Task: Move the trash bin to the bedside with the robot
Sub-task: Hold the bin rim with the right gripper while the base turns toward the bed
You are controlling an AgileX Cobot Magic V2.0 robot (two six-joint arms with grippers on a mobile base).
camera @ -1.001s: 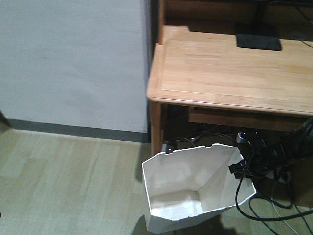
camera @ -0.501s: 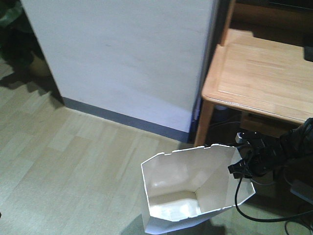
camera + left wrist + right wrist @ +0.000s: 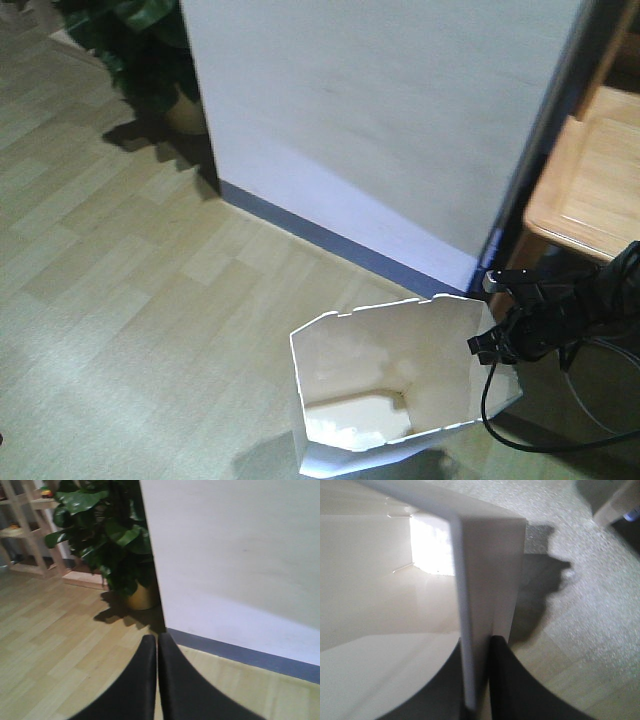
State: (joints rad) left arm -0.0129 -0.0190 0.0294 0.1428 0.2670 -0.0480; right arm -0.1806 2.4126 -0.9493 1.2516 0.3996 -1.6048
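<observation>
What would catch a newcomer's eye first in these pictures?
The white trash bin shows low in the front view, its rim pinched by the right gripper. Behind it rises a broad white wall, with a leafy potted plant at its left corner. The left gripper hangs shut and empty.

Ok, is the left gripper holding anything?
No, the left gripper is shut on itself in the wrist view, with nothing between its jaws.
</observation>
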